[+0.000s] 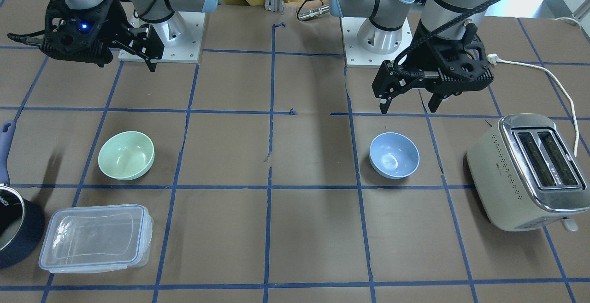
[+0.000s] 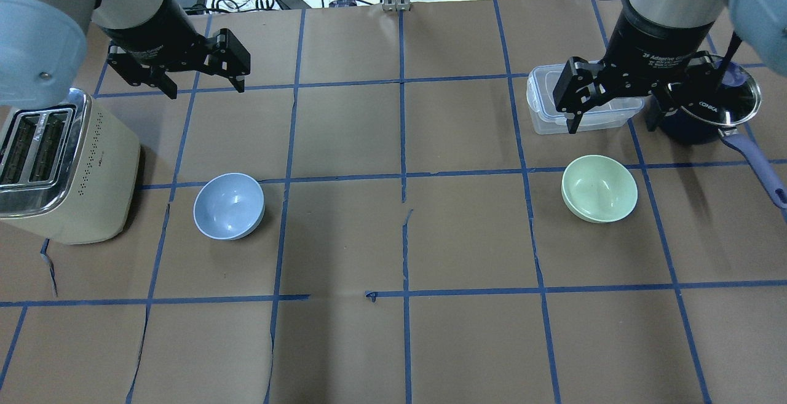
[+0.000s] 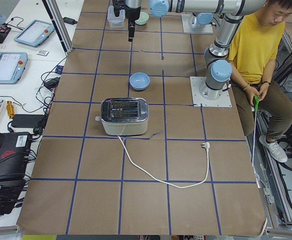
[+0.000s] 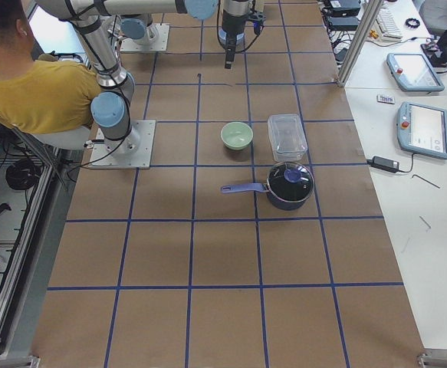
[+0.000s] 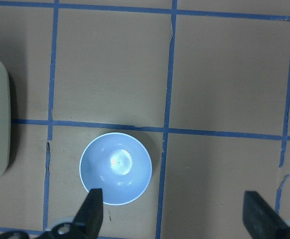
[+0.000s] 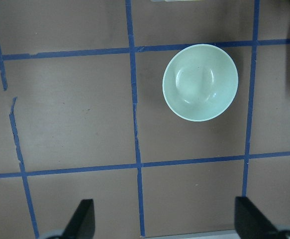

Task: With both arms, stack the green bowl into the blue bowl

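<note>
Brown-paper table [image 2: 344, 355]: blue bowl [image 2: 229, 205] near toaster [image 2: 67, 170], green bowl [image 2: 599, 187] well apart from it. My left gripper [image 5: 172, 204] and right gripper [image 6: 165, 214] gape wide, empty. Bowls likely light, stiff, slick: I'd pinch the rim.

green bowl [image 2: 599, 189]: pale mint green
blue bowl [image 2: 229, 206]: pale sky blue
tabletop [image 2: 467, 232]: brown, blue tape grid
toaster [image 2: 67, 176]: cream, chrome top
pot [image 1: 18, 231]: dark navy, purple-blue handle
container [image 1: 94, 237]: clear
left pincer [image 2: 206, 89]: black
right pincer [image 2: 613, 125]: black
</note>
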